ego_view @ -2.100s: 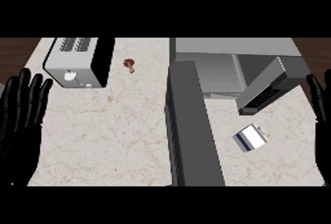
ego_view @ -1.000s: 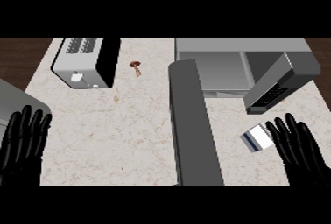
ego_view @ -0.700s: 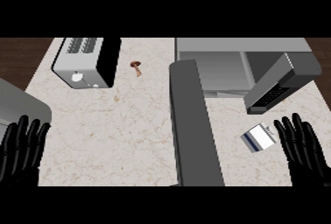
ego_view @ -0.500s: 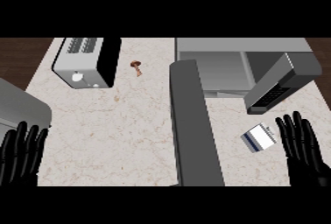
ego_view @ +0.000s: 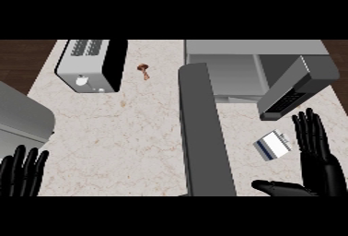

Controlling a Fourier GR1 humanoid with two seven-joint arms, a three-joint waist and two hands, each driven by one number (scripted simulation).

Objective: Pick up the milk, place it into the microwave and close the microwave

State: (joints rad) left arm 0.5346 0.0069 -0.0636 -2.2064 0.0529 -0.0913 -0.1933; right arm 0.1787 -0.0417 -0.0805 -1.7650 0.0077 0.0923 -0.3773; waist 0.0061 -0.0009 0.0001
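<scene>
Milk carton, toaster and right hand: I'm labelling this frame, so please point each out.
milk carton (ego_view: 272, 145), head view, on its white top face.
toaster (ego_view: 87, 64), head view, on its silver top.
right hand (ego_view: 318, 156), head view, on the palm.

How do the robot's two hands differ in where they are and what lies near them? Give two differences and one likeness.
The right hand shows whole, thumb spread; the left hand shows mostly fingers, at the lower left corner. The right hand lies just beside the milk; the left hand has a large grey rounded appliance just beyond it. Both are black, open and hold nothing.
</scene>
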